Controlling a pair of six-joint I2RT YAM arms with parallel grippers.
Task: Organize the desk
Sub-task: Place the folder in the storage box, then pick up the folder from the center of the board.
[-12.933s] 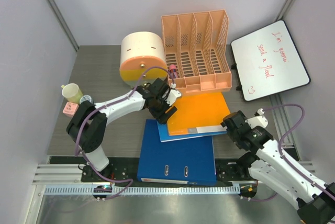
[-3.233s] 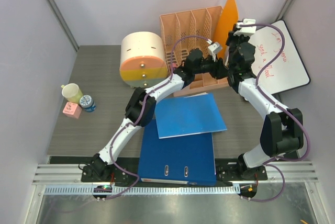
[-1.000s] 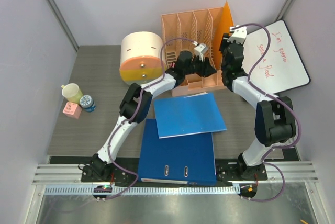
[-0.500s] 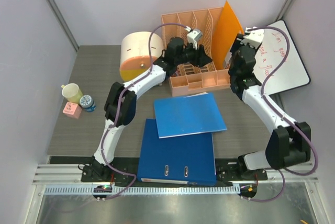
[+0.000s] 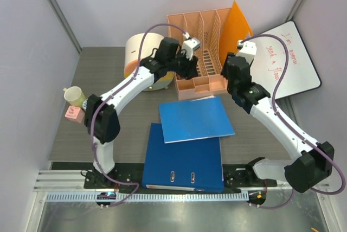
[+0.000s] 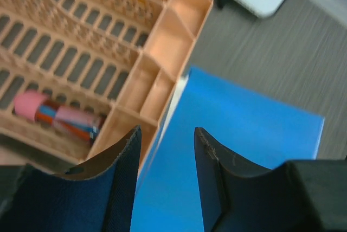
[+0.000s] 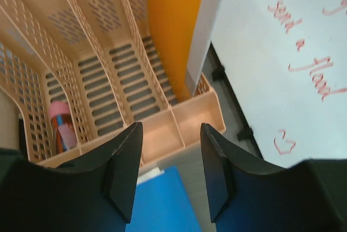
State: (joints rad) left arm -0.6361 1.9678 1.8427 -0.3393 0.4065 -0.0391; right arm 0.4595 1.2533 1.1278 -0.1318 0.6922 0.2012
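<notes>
**Left claw** (image 6: 165, 134): fingers apart, empty, above the rack's (image 6: 168, 37) front corner and the blue folder (image 6: 238, 150).

**Right claw** (image 7: 171, 129): fingers apart, empty, over the rack's right end, near the upright orange folder (image 7: 173, 20).

**Desk** (image 5: 127, 134): under everything; likely stiff, heavy, not for lifting.

**Blue folder**: mid-tabletop; likely light, bendy, slick; take an edge.

**Arms**: both stretched toward the far edge.

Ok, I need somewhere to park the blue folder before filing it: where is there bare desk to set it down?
The widest bare desk lies left, between the cup and the blue binder. A narrower strip runs between the blue folder and the whiteboard, under the right arm. Crowded: the far middle, around the file rack.
</notes>
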